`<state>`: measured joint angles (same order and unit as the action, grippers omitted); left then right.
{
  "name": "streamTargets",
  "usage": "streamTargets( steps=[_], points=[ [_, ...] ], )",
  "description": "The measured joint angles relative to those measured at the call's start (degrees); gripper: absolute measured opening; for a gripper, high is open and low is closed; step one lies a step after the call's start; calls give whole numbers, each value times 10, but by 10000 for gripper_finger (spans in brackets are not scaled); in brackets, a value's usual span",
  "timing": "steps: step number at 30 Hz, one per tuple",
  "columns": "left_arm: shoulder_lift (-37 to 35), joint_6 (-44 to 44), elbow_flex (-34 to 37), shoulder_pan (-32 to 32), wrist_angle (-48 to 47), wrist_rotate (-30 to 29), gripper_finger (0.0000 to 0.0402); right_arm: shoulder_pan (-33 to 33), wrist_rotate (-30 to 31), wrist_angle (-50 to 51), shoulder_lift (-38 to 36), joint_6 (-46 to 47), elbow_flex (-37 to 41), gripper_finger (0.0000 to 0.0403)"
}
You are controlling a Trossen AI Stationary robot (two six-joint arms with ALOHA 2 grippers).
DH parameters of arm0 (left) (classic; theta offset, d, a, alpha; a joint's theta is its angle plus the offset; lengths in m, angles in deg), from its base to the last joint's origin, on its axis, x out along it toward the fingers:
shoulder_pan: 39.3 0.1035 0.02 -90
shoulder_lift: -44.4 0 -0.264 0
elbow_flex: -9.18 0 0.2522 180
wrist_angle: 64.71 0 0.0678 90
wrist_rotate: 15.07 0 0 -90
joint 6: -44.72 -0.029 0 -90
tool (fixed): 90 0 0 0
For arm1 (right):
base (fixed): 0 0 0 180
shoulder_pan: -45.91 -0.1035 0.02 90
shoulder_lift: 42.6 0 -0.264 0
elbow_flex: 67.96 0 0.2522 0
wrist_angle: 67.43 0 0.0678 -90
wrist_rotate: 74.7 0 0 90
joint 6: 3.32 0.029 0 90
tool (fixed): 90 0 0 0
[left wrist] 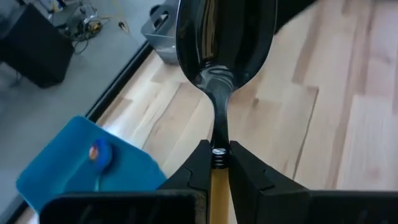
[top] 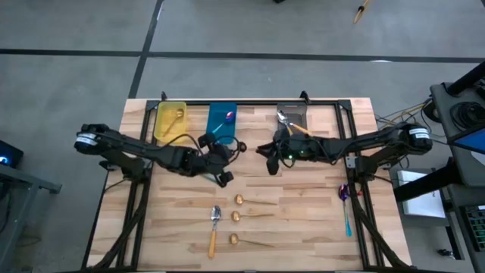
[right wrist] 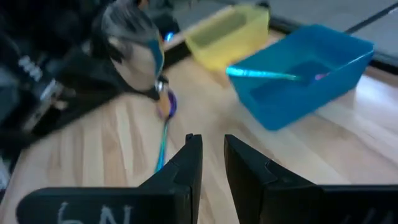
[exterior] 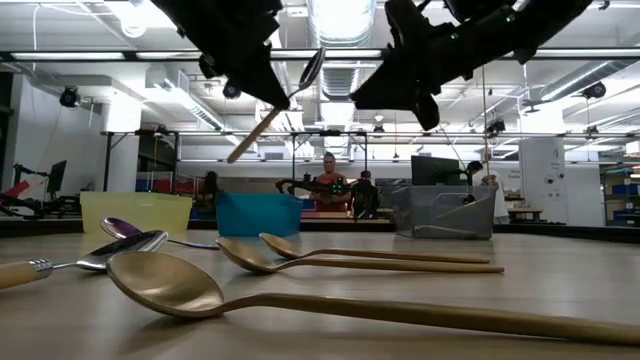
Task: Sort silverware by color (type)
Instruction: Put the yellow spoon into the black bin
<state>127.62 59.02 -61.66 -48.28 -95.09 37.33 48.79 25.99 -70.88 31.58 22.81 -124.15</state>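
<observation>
Silverware waits in three colours on a pale wooden table point(top: 303, 227) as the left gripper point(top: 218, 155), just past table centre toward 11 o'clock, clenches the orange handle of a silver spoon point(left wrist: 221, 56) and holds it tilted in the air, bowl uppermost. Three bins line the 12 o'clock edge: the yellow bin point(top: 169, 120) holds a gold spoon point(top: 177, 115), the blue bin point(top: 221, 120) a purple spoon with a teal handle point(top: 225, 120), and the grey bin point(top: 292, 118) silver spoons with orange handles point(top: 292, 126). The right gripper point(top: 271, 155) hovers near the grey bin, at about 1 o'clock from centre, its fingers point(right wrist: 186, 163) parted by a narrow gap with nothing between them. Three gold spoons point(top: 250, 216) lie in a column at 6 o'clock, handles toward 3 o'clock, with another orange-handled silver spoon point(top: 214, 227) just beside them at 7 o'clock. A purple-and-teal spoon point(top: 345, 206) rests close to the 3 o'clock edge. A black frame point(top: 136, 205) borders the table. Another purple-and-teal spoon lies under the left arm, between the bins and the gold spoons, and bare boards stretch along the 9 o'clock side. Beyond the table, a large workshop with bright ceiling lights, overhead ducts and shelving fills the background, and a person sits far off behind the bins.
</observation>
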Motion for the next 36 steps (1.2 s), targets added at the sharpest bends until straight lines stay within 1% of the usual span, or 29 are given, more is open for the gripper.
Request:
streamTargets(
  steps=[2, 4, 9, 14, 16, 19, 24, 29, 33, 36],
  points=[
    [0, 39, 1, 5, 0, -10, 14, 1, 8, -34, 6, 5, 1, 64],
    [0, 76, 2, 10, -2, -20, 14, 3, 12, -42, 7, 20, -1, 79],
    [0, 134, 2, 17, 1, -24, 14, 12, 22, -61, 31, 30, -22, 141],
    [6, 144, 2, 19, 2, -24, 14, 11, 33, -109, 72, -13, -52, 202],
    [11, 145, 2, 20, 9, -25, 14, 11, 35, -110, 86, -33, -68, 217],
    [12, 149, 3, 20, 8, -24, 14, 12, 35, -111, 107, -52, -95, 229],
    [12, 151, 3, 21, 21, -25, 14, 12, 35, -108, 145, -83, -135, 228],
    [15, 151, 3, 21, 23, -25, 14, 12, 46, -108, 172, -97, -162, 215],
    [15, 148, 3, 22, 25, -25, 14, 11, 72, -109, 175, -104, -164, 186],
    [15, 147, 2, 22, 26, -25, 14, 11, 93, -109, 174, -103, -159, 147]
  ],
)
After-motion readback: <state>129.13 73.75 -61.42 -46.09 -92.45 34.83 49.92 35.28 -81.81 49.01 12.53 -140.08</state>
